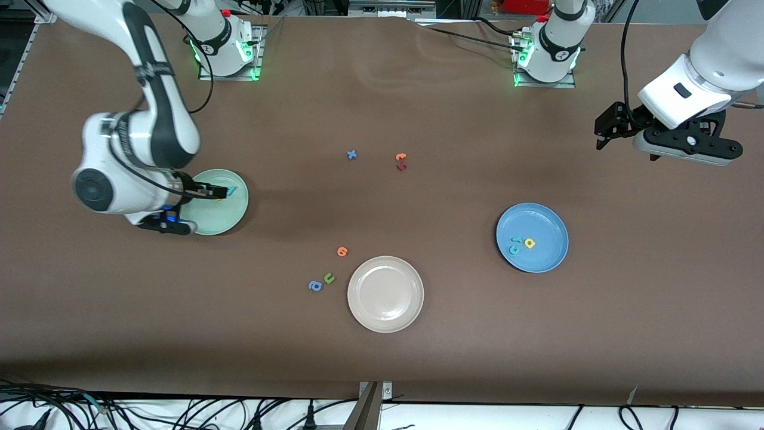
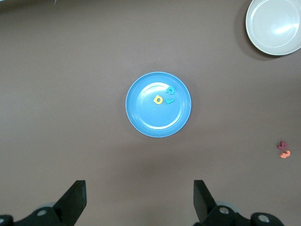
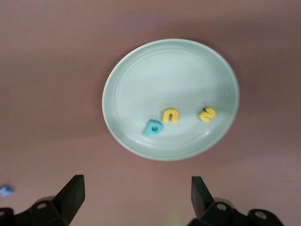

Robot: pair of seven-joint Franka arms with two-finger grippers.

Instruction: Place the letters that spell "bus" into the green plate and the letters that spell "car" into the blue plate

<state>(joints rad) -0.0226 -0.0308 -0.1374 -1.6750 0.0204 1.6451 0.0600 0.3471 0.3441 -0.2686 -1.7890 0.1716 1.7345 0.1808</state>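
**Both words are plated: back the right arm off without disturbing them**

Your right pincer (image 1: 218, 192) hangs over the green plate (image 3: 123, 75) with its jaws wide and nothing between them. In that plate lie the teal "b" (image 3: 153, 127), the yellow "u" (image 3: 170, 115) and the yellow "s" (image 3: 207, 113), close together and all clear of the rim. The blue plate (image 2: 136, 113) holds the teal "c" (image 2: 170, 91), the yellow "a" (image 2: 158, 99) and the teal "r" (image 2: 169, 100), bunched near its middle.

Judging by this, both words are home and the step in hand is the retreat. Lift the right pincer straight up before you swing it anywhere; these letters look light, and a sideways sweep at plate height could flick one over the rim. Keep the jaws spread so nothing gets nipped on the way.

Your left pincer (image 1: 609, 128) waits, also wide and empty, up over the bare tabletop (image 1: 418, 89) at the left arm's end. Leave it there. The blue "x" (image 1: 352, 154), the green "u" (image 1: 329, 278) and the beige plate (image 1: 412, 316) belong to neither word, so don't touch them.
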